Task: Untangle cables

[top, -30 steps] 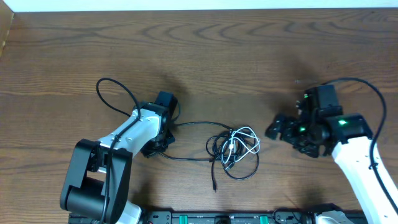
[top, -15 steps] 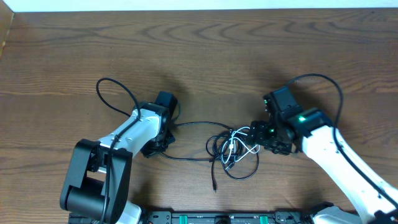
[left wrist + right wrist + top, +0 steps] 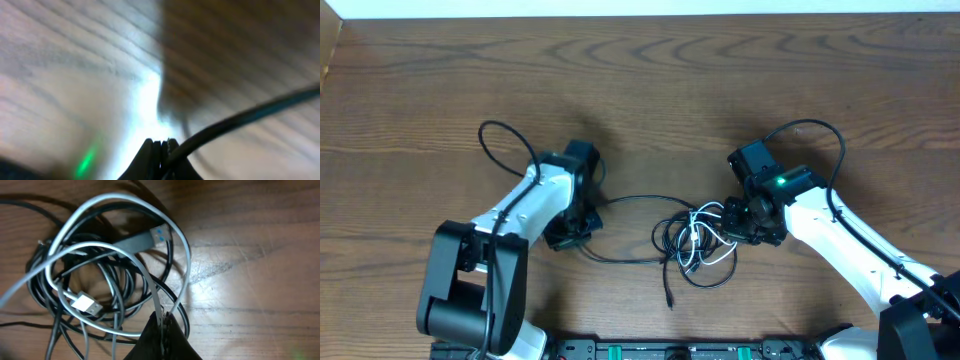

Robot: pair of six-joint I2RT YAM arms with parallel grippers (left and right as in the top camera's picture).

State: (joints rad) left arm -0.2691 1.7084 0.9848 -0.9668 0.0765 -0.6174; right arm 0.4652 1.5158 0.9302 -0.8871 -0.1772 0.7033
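Note:
The cables (image 3: 692, 243) lie in a tangle at the table's middle front: several black loops and one white cable (image 3: 712, 222). One black cable (image 3: 635, 199) runs left from the tangle to my left gripper (image 3: 569, 234), which is shut on it. The left wrist view shows the closed fingertips (image 3: 152, 148) with that black cable (image 3: 240, 120) coming out beside them. My right gripper (image 3: 733, 228) is at the tangle's right edge, shut on a strand of the white cable (image 3: 158, 305). A white plug (image 3: 85, 304) and a grey plug (image 3: 137, 241) lie within the loops.
A loose black plug end (image 3: 670, 300) points toward the front edge below the tangle. Each arm's own thick black cord arcs above it, one on the left (image 3: 505, 140) and one on the right (image 3: 810, 128). The wooden table (image 3: 650, 80) stretches behind both arms.
My right arm swung left from the table's right side to the tangle and its jaws went from open to shut on the white cable. The left arm shifted only slightly.

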